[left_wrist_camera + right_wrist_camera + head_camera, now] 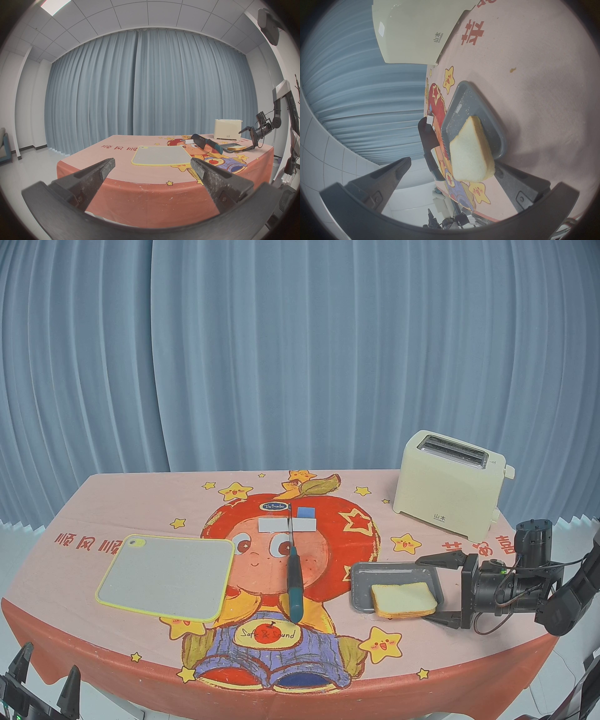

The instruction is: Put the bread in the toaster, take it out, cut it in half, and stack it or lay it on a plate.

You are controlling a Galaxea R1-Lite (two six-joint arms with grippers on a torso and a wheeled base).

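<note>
Head view has the bread (403,600) lying flat on the grey tray (365,574), at its front right corner and hanging a little over the front rim. The right claw (422,589) is spread wide at the tray's right end, one finger behind the slice and one in front of it. In the right wrist view the slice sits between the fingers, and I cannot tell whether the nearer one touches the crust.

The toaster (447,484) stands behind the tray, a little to its right, with nothing showing above its slots. The knife (294,580) lies left of the tray, handle toward the robot. The board (165,577) lies farther left of the tray, beyond the knife. The left claw (152,164) hangs wide open and holds nothing, off the front edge of the worktop (125,509) and well apart from the tray.

By my reading the first step is in hand: picking up the bread for the toaster. Nothing looks toasted or cut yet. The next move calls for closing softly on the slice's edges so it does not crush, lifting it clear of the tray rim, turning it on edge and lining it up with a slot
</note>
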